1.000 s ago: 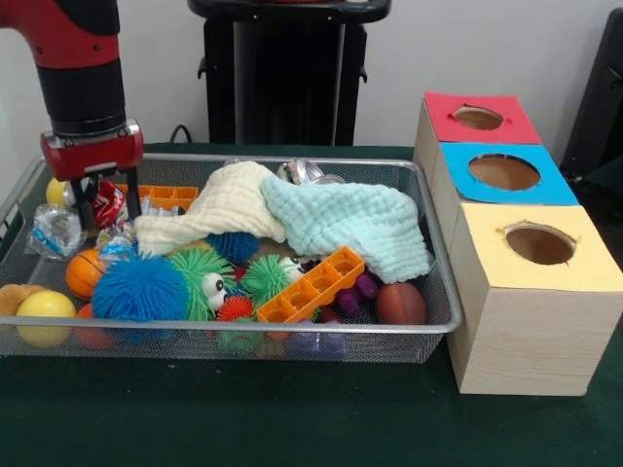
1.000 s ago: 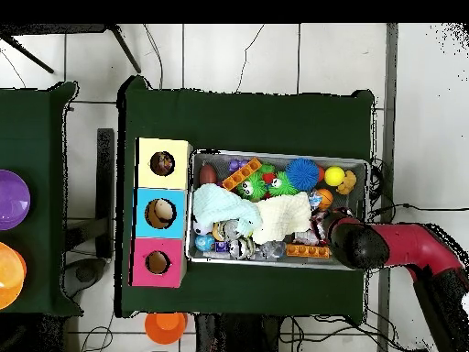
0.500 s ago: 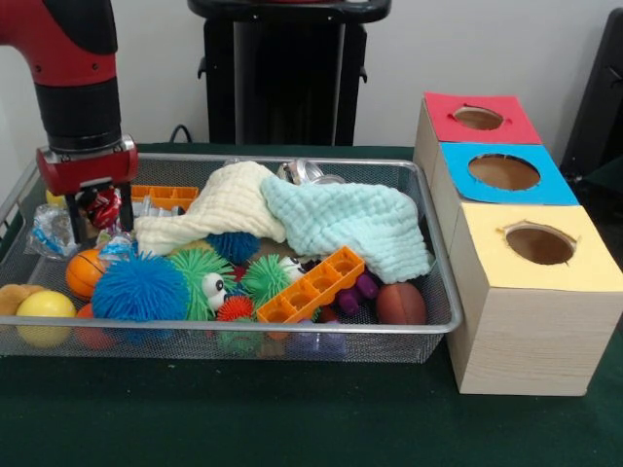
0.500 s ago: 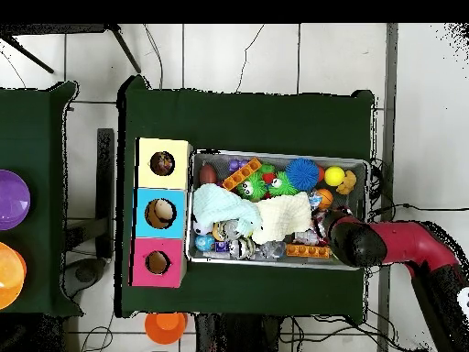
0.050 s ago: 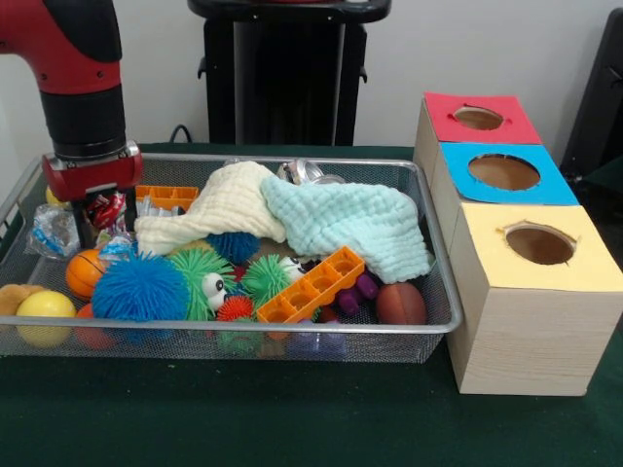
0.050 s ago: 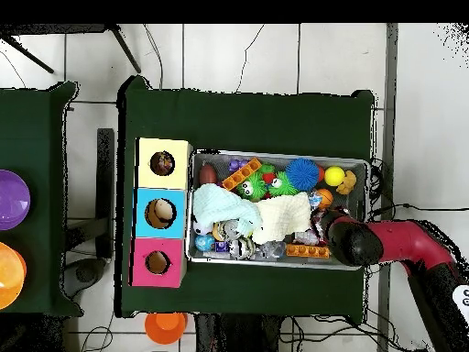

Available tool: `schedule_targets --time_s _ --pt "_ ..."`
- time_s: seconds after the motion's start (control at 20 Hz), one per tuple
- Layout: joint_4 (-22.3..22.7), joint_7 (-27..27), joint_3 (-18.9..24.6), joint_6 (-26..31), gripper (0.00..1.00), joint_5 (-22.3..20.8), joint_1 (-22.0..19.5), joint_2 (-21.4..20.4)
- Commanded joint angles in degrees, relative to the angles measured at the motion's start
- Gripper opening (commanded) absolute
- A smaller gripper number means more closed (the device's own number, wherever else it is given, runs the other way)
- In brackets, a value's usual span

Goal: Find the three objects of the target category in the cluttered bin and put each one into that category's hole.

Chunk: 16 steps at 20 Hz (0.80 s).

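Green cloth under the bin [image 5: 428,326]: your gripper [image 5: 105,216] sits open over the red packet [image 5: 105,206] at its far left corner, so you must carry it right, across the bin, to the boxes [image 5: 505,171].

You see a pale wall [image 5: 487,49] across the top of the front view. In the overhead view a white tiled floor [image 6: 275,55] fills the upper frame, cables [image 6: 247,50] trailing over it. At the left edge a second green-covered table [image 6: 37,192] carries a purple bowl [image 6: 11,199] and an orange bowl [image 6: 7,275].
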Motion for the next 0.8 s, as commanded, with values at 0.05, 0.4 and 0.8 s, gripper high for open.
schedule_targets --time_s 0.05,0.4,0.8 --pt "-2.8 -14.9 -2.4 5.8 1.00 -2.0 1.7 3.0" --pt "-4.8 -13.9 -5.5 9.2 1.00 -2.4 3.9 4.5" --pt "-8.8 -12.3 -9.4 11.1 1.00 -4.8 8.2 5.7"
